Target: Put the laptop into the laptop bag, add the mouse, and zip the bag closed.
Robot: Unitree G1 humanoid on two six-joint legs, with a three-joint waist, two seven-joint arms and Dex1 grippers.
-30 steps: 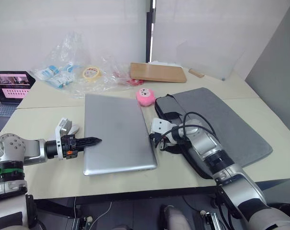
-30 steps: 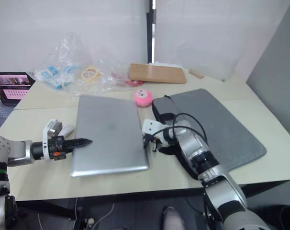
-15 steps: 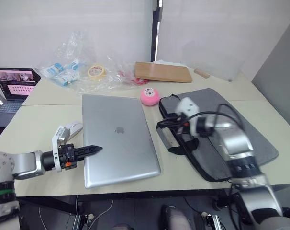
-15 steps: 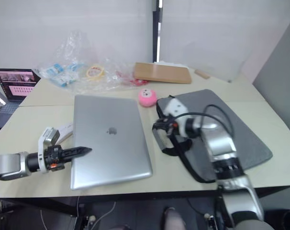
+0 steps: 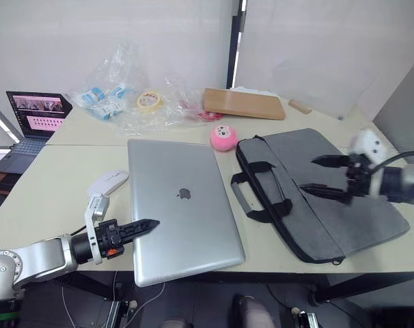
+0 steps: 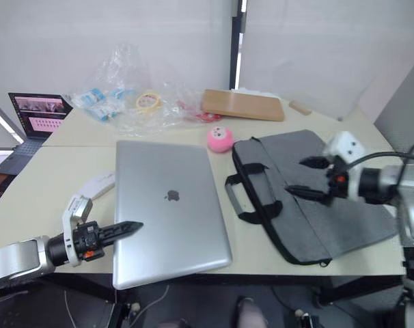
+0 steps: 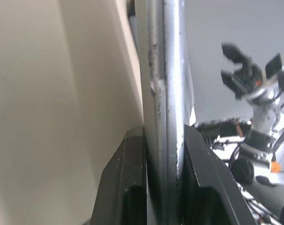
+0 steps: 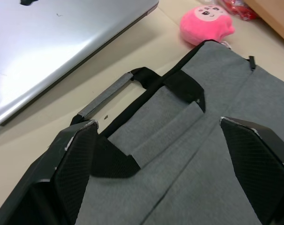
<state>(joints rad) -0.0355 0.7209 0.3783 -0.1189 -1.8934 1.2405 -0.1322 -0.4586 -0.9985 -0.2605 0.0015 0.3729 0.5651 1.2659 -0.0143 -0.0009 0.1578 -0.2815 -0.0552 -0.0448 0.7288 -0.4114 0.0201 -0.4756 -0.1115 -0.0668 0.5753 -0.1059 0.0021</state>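
The silver laptop point(image 5: 183, 205) lies lid up on the table, between the mouse and the bag. My left gripper point(image 5: 147, 225) is shut on the laptop's left edge near its front corner; the left wrist view shows that edge point(image 7: 163, 93) pinched between both fingers point(image 7: 128, 183). The white mouse point(image 5: 108, 183) rests on the table just left of the laptop. The grey laptop bag point(image 5: 330, 198) lies flat to the right, its black handles point(image 5: 258, 198) facing the laptop. My right gripper point(image 5: 309, 175) hovers open over the bag's middle, holding nothing.
A round pink toy point(image 5: 223, 137) sits behind the laptop and bag. Farther back are clear plastic bags with a tape roll point(image 5: 149, 102) and a wooden board point(image 5: 244, 104). A small dark laptop with a lit screen point(image 5: 36, 113) stands at the far left.
My right gripper has opened and swung from beside the bag's handles out to the right, over the bag. The camera has shifted. My left gripper stays clamped on the laptop's edge.
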